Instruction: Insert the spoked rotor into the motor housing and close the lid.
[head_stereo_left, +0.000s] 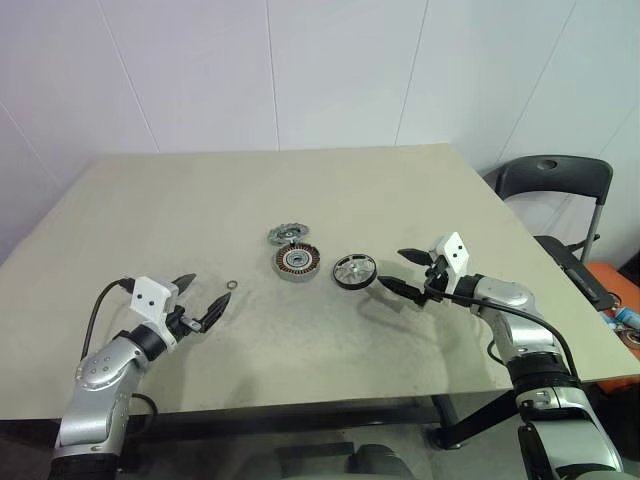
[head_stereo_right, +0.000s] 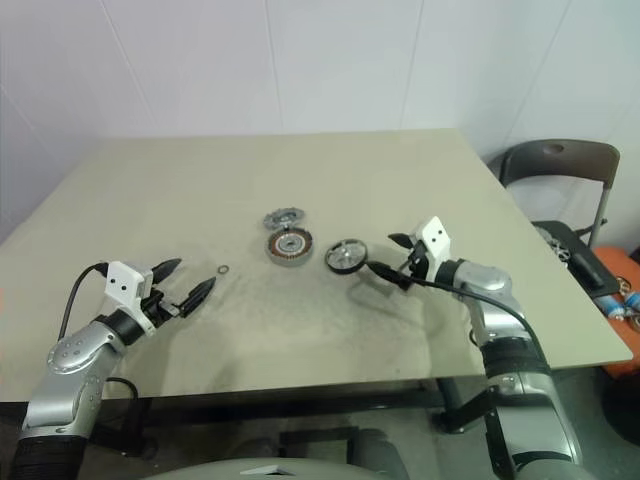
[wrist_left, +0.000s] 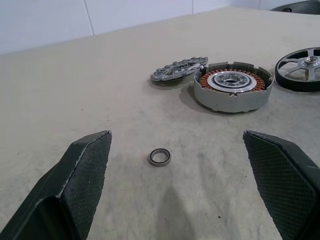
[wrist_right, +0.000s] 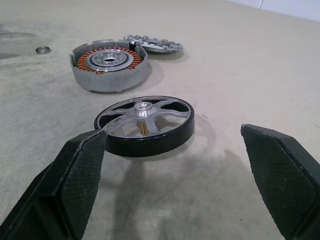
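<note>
Both pincers wide and empty, three motor parts waiting on the worktop.

The right pincer (head_stereo_left: 402, 271) hovers with its jaws spread wide, holding nothing, and the spoked rotor (wrist_right: 144, 125) lies flat just ahead of its fingertips, one finger (wrist_right: 75, 170) close by the black rim. Beyond the rotor from that pincer sits the motor housing (head_stereo_left: 297, 262), open side up, coppery windings showing, and just behind the housing rests the lid (head_stereo_left: 286, 234), tilted with one edge against the housing's wall. Over on the other side, the left pincer (head_stereo_left: 201, 301) is spread just as wide and empty, a small loose ring (wrist_left: 159, 157) lying on the worktop (head_stereo_left: 200, 200) right ahead of it, apart from both fingers.
</note>
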